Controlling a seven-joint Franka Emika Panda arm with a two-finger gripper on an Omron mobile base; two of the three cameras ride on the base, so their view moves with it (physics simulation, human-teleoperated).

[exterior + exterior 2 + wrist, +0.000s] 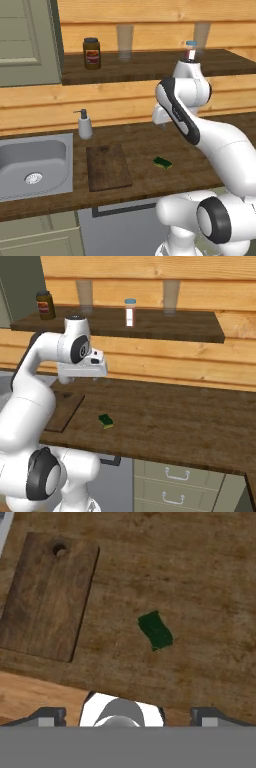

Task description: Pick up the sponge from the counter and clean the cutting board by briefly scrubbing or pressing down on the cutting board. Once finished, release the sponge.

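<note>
White arm's gripper hangs high over the dark wood-plank counter, jaws wide apart, empty.
Small dark green rectangular sponge lies on the counter, at three o'clock of the flat dark brown wooden cutting board, apart from it; jar label unreadable.

You are looking at a domestic kitchen. A dark wood-plank counter carries a steel sink with a soap dispenser beside it. Above, a wooden shelf holds a jar and glasses. Drawers with handles sit below, against plank-clad walls.
</note>
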